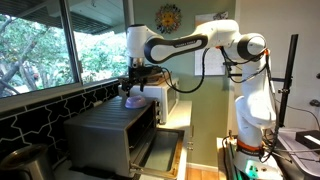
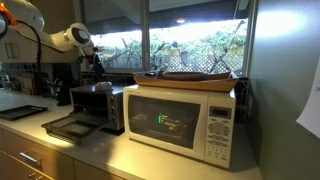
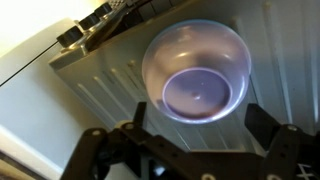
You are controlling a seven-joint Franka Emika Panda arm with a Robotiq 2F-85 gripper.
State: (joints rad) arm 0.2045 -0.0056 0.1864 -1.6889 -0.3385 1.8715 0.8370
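A translucent purple bowl sits upside down on the ribbed metal top of a toaster oven. My gripper is open and hovers just above the bowl, with one dark finger on each side of its near rim. Nothing is held. In an exterior view the gripper hangs over the bowl on the toaster oven. In an exterior view the gripper is over the toaster oven; the bowl is visible there.
A white microwave stands beside the toaster oven, with a flat wooden tray on top. It also shows in an exterior view. The toaster oven door hangs open onto the counter. Windows run behind.
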